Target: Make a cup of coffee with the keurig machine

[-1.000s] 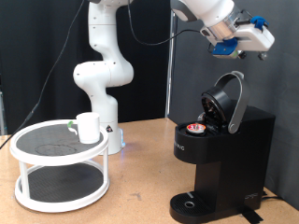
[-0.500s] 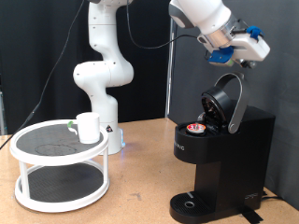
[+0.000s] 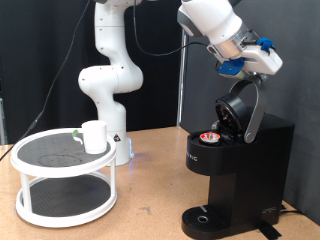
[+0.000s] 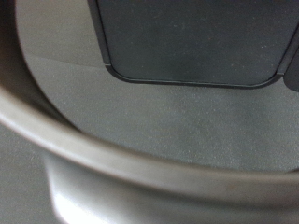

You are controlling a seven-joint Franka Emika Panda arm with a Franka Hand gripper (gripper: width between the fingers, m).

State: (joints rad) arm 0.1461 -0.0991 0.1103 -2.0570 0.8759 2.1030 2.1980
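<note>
With its fingers shut, the arm hovers above the keurig machine's raised lid.

White cup, black keurig machine holding a red-topped pod, white two-tier stand.

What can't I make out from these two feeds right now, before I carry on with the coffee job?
- Wrist view: blurred close-up of curved dark surfaces; no jaws identifiable.
- Small red-topped pod in the open chamber: too small to judge seating.
- Small white ceramic mug on the round white two-tier stand: contents hidden by its wall.
</note>
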